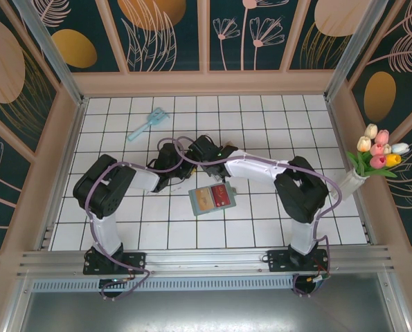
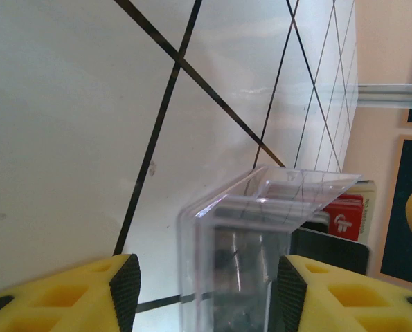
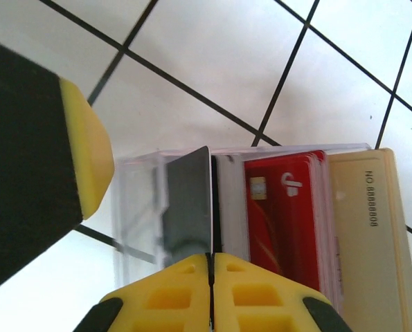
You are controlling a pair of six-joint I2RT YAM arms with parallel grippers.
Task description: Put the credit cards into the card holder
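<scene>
A clear plastic box (image 3: pixel 140 207) stands on the tiles with credit cards upright in it. My right gripper (image 3: pixel 211 277) is shut on the top edge of one dark card (image 3: pixel 192 200). Red cards (image 3: pixel 282 214) and a tan card (image 3: pixel 365 228) stand beside it. My left gripper (image 2: pixel 208 294) is open, with one finger on each side of the clear box (image 2: pixel 261 228) and a gap on its left side. In the top view both grippers, left (image 1: pixel 169 164) and right (image 1: pixel 204 153), meet mid-table. The sage-green card holder (image 1: pixel 212 200) lies flat just in front of them, showing tan and red.
A light-blue spatula (image 1: pixel 147 124) lies at the back left. A vase of tulips (image 1: pixel 375 155) stands at the right wall. A metal rail (image 1: pixel 206 259) runs along the near edge. Walls close in on three sides.
</scene>
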